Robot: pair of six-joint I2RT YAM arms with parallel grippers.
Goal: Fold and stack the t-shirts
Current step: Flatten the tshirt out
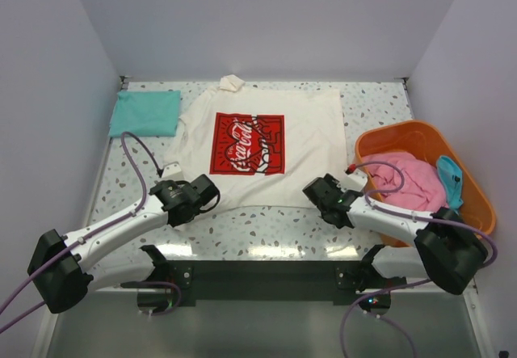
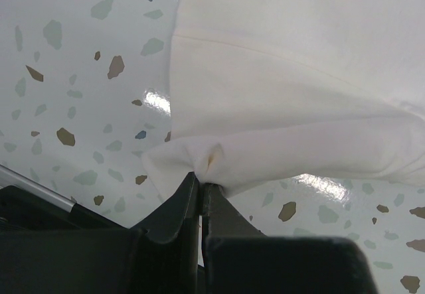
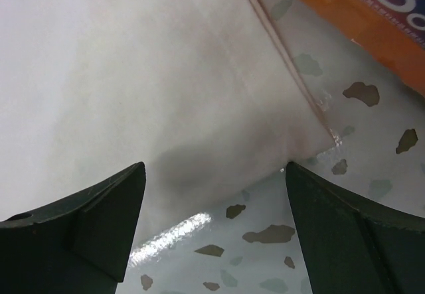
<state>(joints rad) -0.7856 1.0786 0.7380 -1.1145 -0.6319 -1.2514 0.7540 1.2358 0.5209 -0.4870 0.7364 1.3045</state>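
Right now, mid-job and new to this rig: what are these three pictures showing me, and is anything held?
Two robot arms are bolted at the near table edge. The wide picture looks down from above and behind them; the other two come from cameras on each wrist. A cream Coca-Cola t-shirt lies spread flat, a folded teal t-shirt at the far left, and an orange basket on the right holds pink cloth and blue cloth. The left pincer is shut on the cream shirt's near left sleeve; the right pincer stands open at the near right corner, gripping nothing.
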